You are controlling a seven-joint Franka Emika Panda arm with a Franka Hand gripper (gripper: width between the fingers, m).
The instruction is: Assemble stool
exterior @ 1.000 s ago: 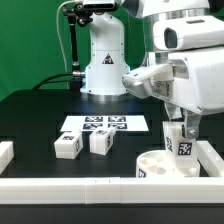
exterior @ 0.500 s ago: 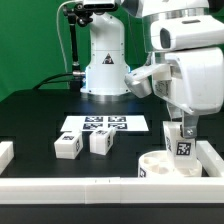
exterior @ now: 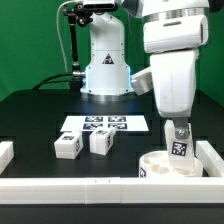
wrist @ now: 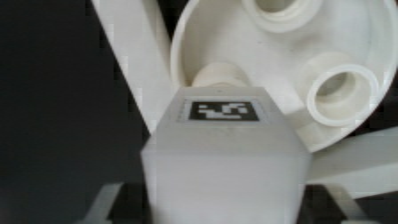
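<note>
The white round seat (exterior: 160,166) lies at the front, toward the exterior view's right, socket holes facing up. My gripper (exterior: 179,133) is shut on a white tagged leg (exterior: 180,148), held upright with its lower end at the seat's top, near the rim. In the wrist view the leg (wrist: 222,150) fills the middle between my fingers (wrist: 118,202), its tip against the seat (wrist: 222,45) beside a round socket (wrist: 345,92). I cannot see whether the tip sits in a socket. Two more legs (exterior: 68,146) (exterior: 101,142) lie loose on the table, left of the seat.
The marker board (exterior: 105,126) lies flat behind the loose legs. White border bars run along the front (exterior: 90,186), the exterior view's left (exterior: 5,152) and right (exterior: 214,155). The arm's white base (exterior: 105,65) stands at the back.
My hand has turned about its upright axis while staying over the seat. The leg keeps its place at the seat, its tag now faces more to the front.
</note>
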